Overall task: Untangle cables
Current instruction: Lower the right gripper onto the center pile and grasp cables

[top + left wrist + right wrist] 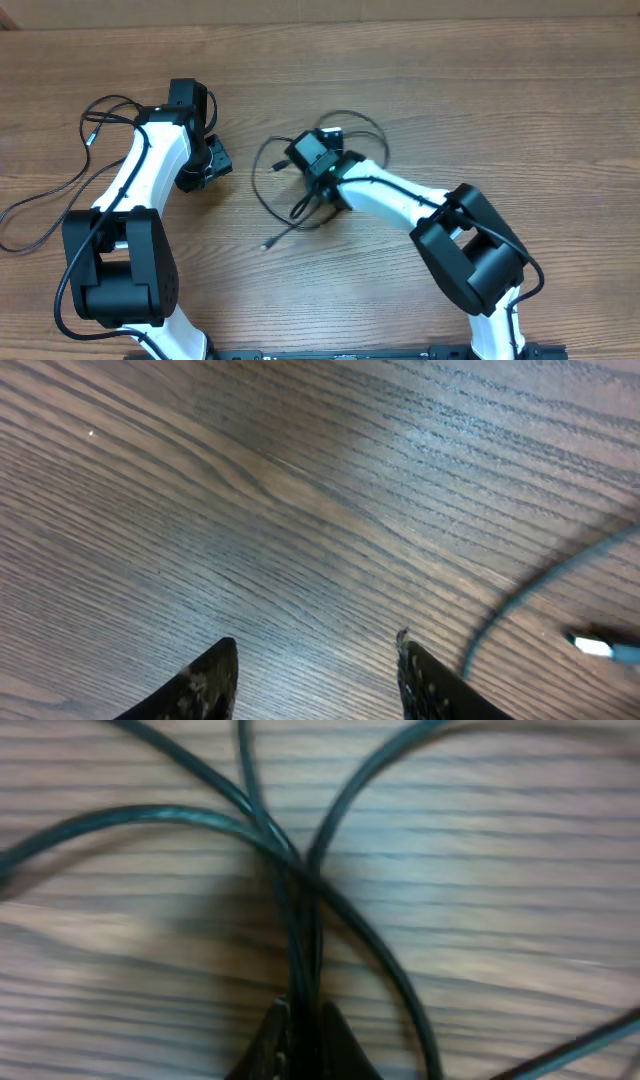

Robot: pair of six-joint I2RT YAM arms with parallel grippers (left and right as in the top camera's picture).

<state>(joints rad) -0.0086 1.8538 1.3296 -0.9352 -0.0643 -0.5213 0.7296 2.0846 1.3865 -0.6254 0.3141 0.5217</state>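
A tangle of thin black cables point(290, 215) lies at the table's middle, one plug end point(266, 244) trailing toward the front. My right gripper point(306, 200) is down in the tangle. In the right wrist view it point(303, 1017) is shut on a pair of cable strands point(300, 940) where several loops cross. My left gripper point(212, 164) is left of the tangle and apart from it. Its open fingers point(205, 685) hang over bare wood. A blurred cable point(530, 592) with a pale plug tip point(594, 646) lies to their right. Another thin cable point(50, 195) curls at the far left.
The wooden table point(420, 80) fills the view. The left arm point(140, 190) stands between the far-left cable and the tangle. The right arm point(440, 215) reaches in from the front right.
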